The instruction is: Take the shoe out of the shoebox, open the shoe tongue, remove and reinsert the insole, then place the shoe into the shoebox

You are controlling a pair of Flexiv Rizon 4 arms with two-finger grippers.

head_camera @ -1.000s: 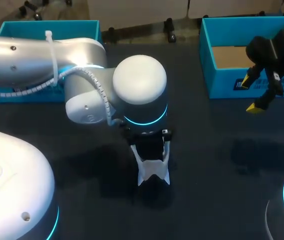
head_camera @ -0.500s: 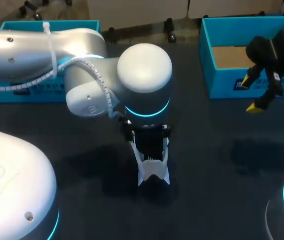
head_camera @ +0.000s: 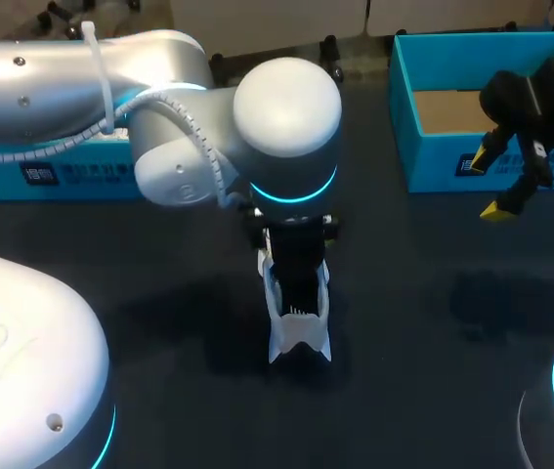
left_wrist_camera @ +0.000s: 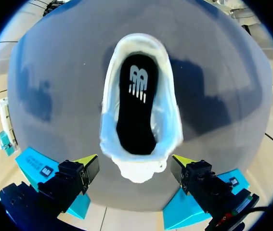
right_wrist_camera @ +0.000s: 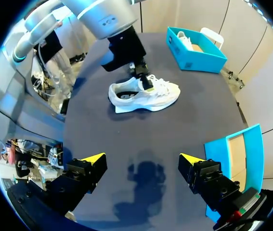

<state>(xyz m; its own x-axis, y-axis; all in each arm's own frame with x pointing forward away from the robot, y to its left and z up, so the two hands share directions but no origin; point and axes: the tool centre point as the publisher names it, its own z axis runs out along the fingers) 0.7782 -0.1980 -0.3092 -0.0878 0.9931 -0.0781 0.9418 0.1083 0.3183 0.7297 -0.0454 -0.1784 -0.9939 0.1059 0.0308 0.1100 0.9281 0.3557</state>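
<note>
L tool higher over white shoe vs 1 s ago

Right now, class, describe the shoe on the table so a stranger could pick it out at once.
Start at the dark table, midway between the two blue boxes on its far side. There, under the open left gripper, one white shoe stands on its sole. Unlike the boxes, it is white, with a black insole showing through its opening.

shoe on table; left box, right box behind it.
</note>
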